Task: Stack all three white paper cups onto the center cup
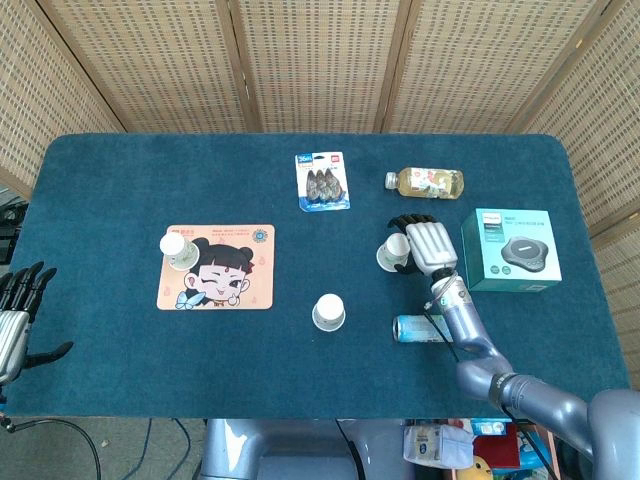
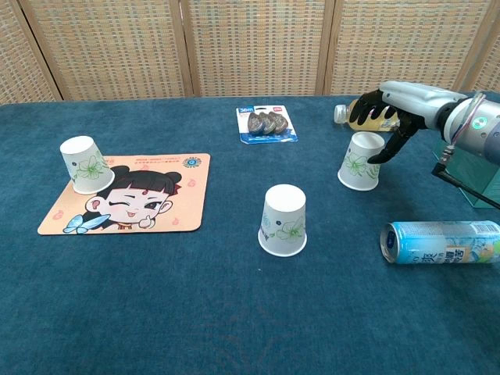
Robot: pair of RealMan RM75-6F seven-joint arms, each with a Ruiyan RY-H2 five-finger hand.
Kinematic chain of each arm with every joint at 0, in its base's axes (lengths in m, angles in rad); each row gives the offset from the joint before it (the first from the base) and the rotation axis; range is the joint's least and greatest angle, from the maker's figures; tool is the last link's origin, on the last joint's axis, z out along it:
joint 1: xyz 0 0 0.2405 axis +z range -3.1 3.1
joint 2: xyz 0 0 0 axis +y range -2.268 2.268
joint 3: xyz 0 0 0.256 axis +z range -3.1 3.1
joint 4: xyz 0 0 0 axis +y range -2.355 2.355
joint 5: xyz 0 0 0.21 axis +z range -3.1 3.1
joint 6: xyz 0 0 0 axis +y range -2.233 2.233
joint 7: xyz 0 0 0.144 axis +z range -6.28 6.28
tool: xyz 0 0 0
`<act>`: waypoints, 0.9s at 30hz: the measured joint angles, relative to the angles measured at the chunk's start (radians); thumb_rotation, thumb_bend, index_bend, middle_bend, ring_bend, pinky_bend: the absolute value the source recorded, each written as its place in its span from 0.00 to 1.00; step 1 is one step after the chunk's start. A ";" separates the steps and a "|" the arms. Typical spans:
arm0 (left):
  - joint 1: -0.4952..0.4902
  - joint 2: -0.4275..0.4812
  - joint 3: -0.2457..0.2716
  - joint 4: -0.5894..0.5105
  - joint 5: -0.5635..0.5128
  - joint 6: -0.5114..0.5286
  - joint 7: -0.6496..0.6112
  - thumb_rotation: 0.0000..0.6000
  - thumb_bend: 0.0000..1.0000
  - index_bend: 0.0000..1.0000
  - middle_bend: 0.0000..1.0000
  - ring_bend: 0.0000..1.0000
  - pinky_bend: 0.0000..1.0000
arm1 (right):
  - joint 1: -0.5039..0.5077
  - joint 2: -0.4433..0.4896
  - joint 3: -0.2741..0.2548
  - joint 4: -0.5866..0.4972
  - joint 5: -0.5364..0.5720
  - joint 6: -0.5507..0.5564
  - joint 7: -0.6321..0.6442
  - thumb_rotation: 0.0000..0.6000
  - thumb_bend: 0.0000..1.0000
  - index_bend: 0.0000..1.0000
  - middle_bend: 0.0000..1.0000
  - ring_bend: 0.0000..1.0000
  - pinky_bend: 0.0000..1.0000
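Cups are counted as three in the head view, all upside down on the blue table: the center cup, a left cup at about nine o'clock from it on the cartoon mat, and a right cup at about two o'clock. The right cup is partly covered by the right hand, whose dark fingers are spread and arched over it; whether they touch it cannot be told from above. One can is seen lying on its side, half hidden behind the right forearm. One bottle, one teal box and one blister pack are counted toward twelve o'clock. The left hand is shown only here, cut off at the lower left edge, with fingers apart and nothing held.

From the chest view the same three cups are seen from the side: center cup, left cup tilted on the mat, right cup. The right hand is seen curved just above and behind the right cup's top, thumb lowered at its three o'clock side, fingers apart; contact cannot be confirmed. The can is fully visible here. The bottle is mostly hidden behind the hand, and the box is cut off by the right edge.
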 measured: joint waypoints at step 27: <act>-0.014 -0.008 -0.003 0.002 -0.030 -0.029 0.018 1.00 0.04 0.00 0.00 0.00 0.00 | 0.018 0.018 -0.013 0.000 -0.084 0.054 0.042 1.00 0.42 0.49 0.56 0.45 0.38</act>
